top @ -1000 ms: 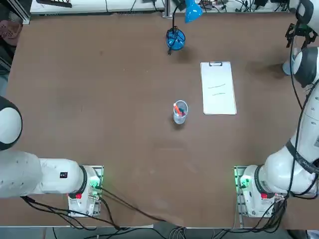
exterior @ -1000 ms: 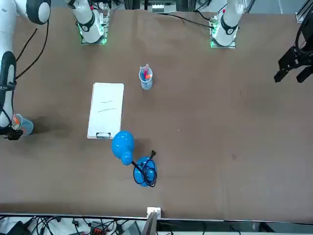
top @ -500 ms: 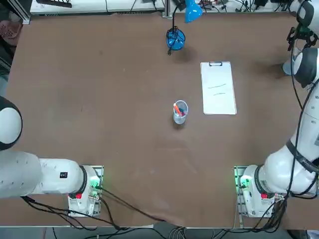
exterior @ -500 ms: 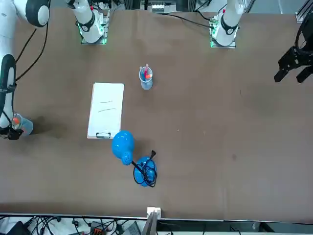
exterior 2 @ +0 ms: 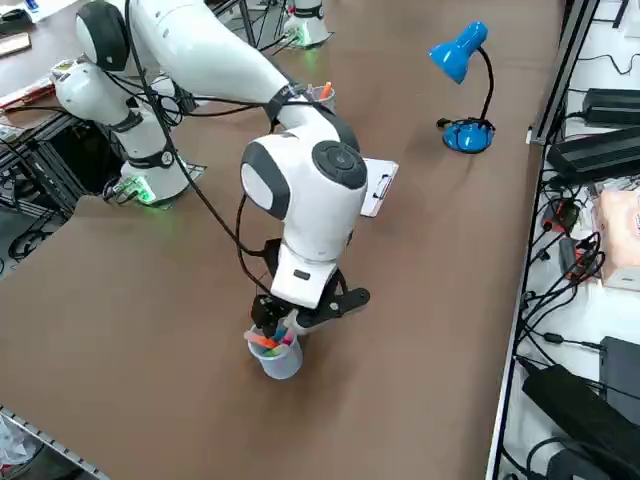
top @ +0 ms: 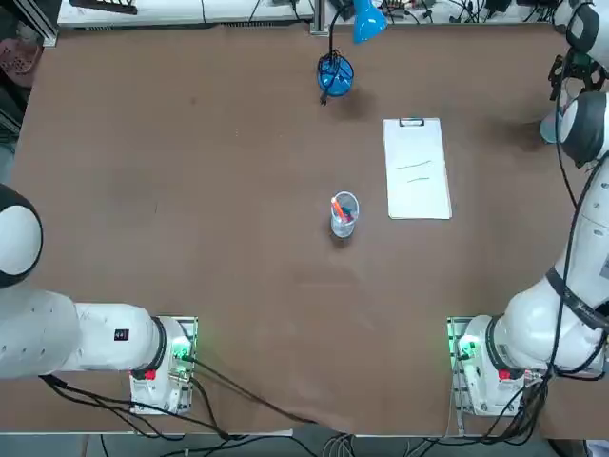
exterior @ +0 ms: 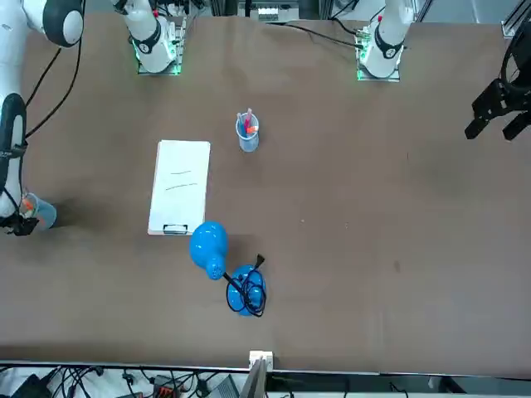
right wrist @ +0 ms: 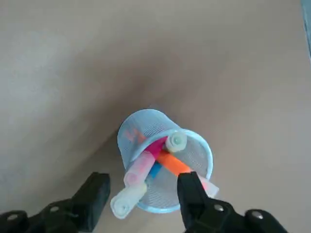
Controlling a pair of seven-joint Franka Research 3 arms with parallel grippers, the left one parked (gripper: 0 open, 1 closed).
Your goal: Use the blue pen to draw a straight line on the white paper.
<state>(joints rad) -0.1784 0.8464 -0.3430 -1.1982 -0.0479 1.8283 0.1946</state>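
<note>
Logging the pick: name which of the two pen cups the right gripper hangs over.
The mesh cup out at the robot's right, under the right gripper; the other cup stands beside the white paper.

No readable text, labels or signs anywhere.

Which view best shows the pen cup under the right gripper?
Right wrist: pen cup and pens from above, under the open right gripper. Right side: gripper partly hides it. Front, top: a speck at the edge.

Overhead and front views face opposite ways across the table (top: 190, 143); side view raised, diagonal; wrist view close above mesh cup (right wrist: 163, 170).
</note>
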